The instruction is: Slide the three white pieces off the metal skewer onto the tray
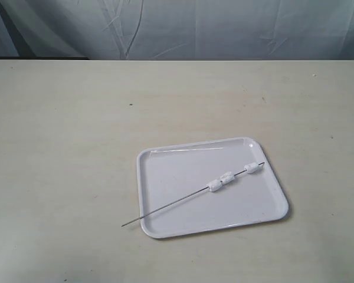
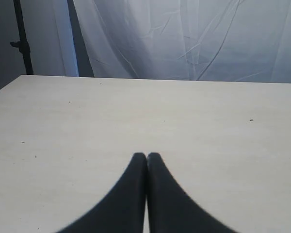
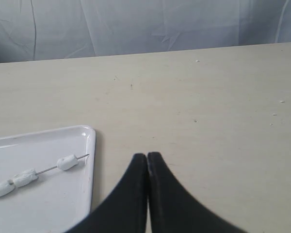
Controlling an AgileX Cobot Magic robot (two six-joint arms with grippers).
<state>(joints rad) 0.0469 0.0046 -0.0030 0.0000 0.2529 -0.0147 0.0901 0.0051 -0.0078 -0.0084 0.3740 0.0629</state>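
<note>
The white tray [image 1: 165, 221] lies on the table at front right of centre. The thin metal skewer [image 1: 171, 206] rests diagonally across it, its bare end poking over the tray's front left rim. Three white pieces are threaded on it: two touching [image 1: 220, 181] near the middle and one [image 1: 251, 168] near the far tip. The right wrist view shows the tray [image 3: 89, 165], the skewer [image 3: 47, 169] and the pieces [image 3: 67, 162] beside my right gripper [image 3: 147, 156], which is shut and empty. My left gripper [image 2: 146, 156] is shut over bare table, nothing in it. Neither gripper appears in the exterior view.
The pale table [image 1: 76, 130] runs back to a grey draped cloth [image 1: 183, 26]. A dark stand [image 2: 22, 43] rises beyond the table corner in the left wrist view.
</note>
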